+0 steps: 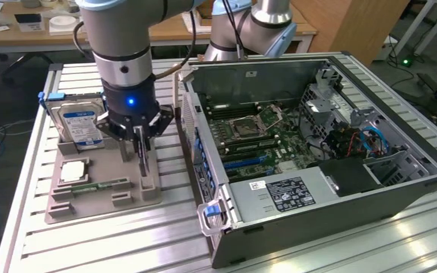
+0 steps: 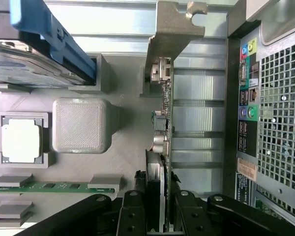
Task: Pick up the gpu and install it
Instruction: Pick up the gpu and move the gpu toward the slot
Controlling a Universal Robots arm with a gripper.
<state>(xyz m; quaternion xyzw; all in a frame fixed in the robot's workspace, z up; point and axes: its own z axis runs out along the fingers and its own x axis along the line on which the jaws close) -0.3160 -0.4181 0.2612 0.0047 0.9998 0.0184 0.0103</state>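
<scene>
As seen in the exterior view: work set on a grey holder tray (image 1: 97,206) on a slatted table (image 1: 112,244), at the exterior view's left of an open computer case (image 1: 317,227)
gripper (image 1: 134,156): pointing straight down over the tray; closed on the gpu's upper edge
gpu (image 1: 143,166): upright and nearly edge-on, directly beneath the gripper and caught between its fingers; lower edge at the tray's slot block; whether seated or raised, impossible to tell
hard drive (image 1: 78,128): standing in the tray, just beside the gripper on the exterior view's left
processor chip (image 1: 74,170) and memory stick (image 1: 100,186): chip flat in a tray pocket, stick on its long edge in slotted holders, near the gpu but apart from it
As seen in the wrist view: looking down along the card
gripper (image 2: 160,219): black fingers (image 2: 135,216) pressed on both faces of the card
gpu (image 2: 165,123): thin board running away from the fingers; pale metal bracket (image 2: 174,29) at its far end
computer case (image 2: 280,108): perforated rear panel with ports, near the gpu, not touching
</scene>
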